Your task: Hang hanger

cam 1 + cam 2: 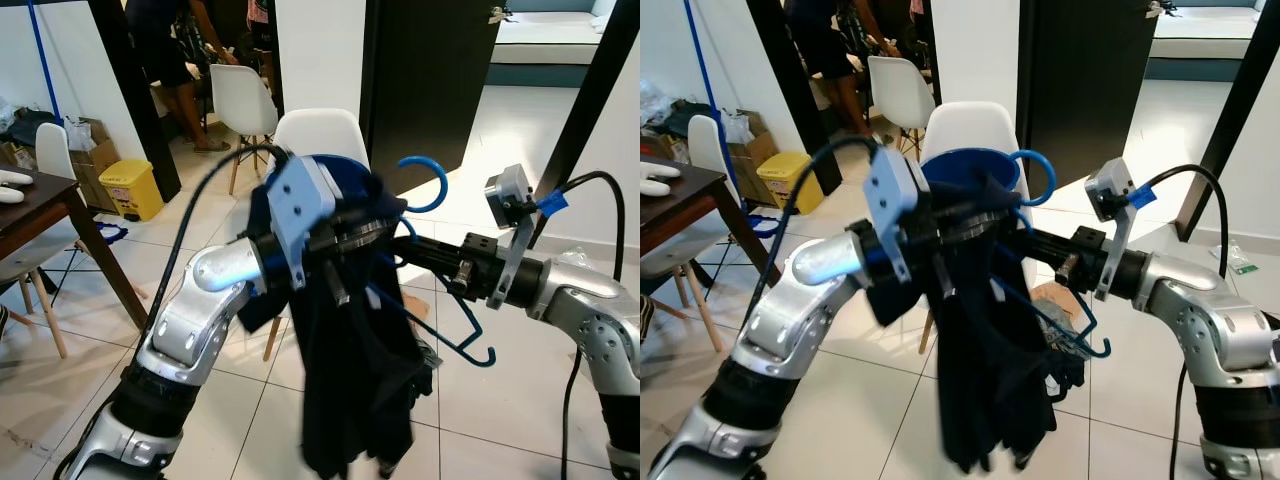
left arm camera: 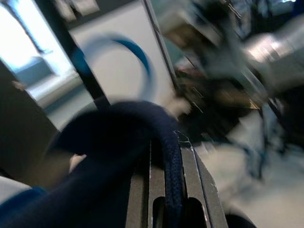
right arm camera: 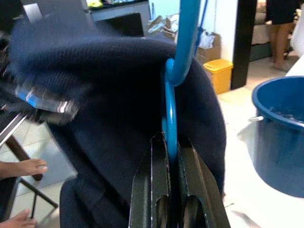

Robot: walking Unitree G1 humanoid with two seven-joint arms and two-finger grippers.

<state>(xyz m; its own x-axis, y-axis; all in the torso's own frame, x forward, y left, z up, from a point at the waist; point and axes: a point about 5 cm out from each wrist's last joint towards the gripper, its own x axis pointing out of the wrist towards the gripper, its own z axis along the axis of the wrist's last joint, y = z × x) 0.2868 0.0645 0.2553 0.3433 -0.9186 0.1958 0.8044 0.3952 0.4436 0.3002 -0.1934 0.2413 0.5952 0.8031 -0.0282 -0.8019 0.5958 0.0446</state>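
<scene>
A blue plastic hanger [image 1: 430, 190] is held in mid-air in front of me, its hook curling up and its lower arm [image 1: 470, 345] pointing down to the right. A dark navy garment [image 1: 355, 370] drapes over it and hangs down. My right gripper [image 3: 172, 156] is shut on the hanger's neck, reaching in from the right [image 1: 410, 250]. My left gripper [image 2: 166, 161] is shut on a fold of the navy garment near the hanger's top [image 1: 345, 235].
A white chair [image 1: 320, 135] with a blue bucket [image 1: 970, 170] on it stands right behind the garment. A dark wooden table [image 1: 40, 205] and white chairs are at left, a yellow bin [image 1: 132, 187] beyond. A person [image 1: 165, 50] stands at the back. Dark door [image 1: 430, 80] behind.
</scene>
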